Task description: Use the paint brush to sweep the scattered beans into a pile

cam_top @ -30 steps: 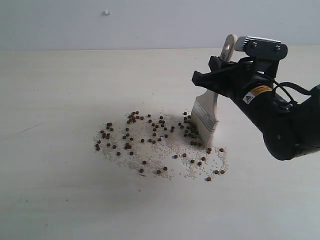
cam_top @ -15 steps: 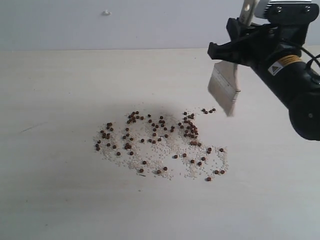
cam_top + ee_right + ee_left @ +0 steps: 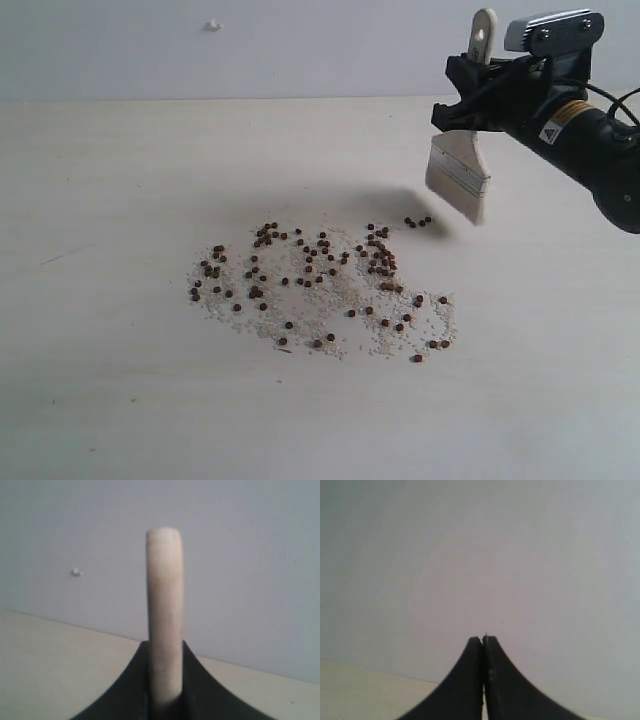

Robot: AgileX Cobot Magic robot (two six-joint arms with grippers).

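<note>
Reddish-brown beans lie scattered among whitish crumbs across the middle of the pale table; a few stray beans sit apart at the upper right. The paint brush hangs in the air above those strays, bristles down and off the table, its cream handle clamped in my right gripper, which is shut on it. In the left wrist view my left gripper is shut with nothing in it and faces a blank wall; it does not show in the exterior view. No gathered pile shows.
The pale wooden table runs back to a grey wall with a small white mark. The brush casts a shadow on the table beside the stray beans.
My right gripper lifted the brush off the right edge of the beans and carried it up and to the right. A few beans were flicked out to the upper right.
</note>
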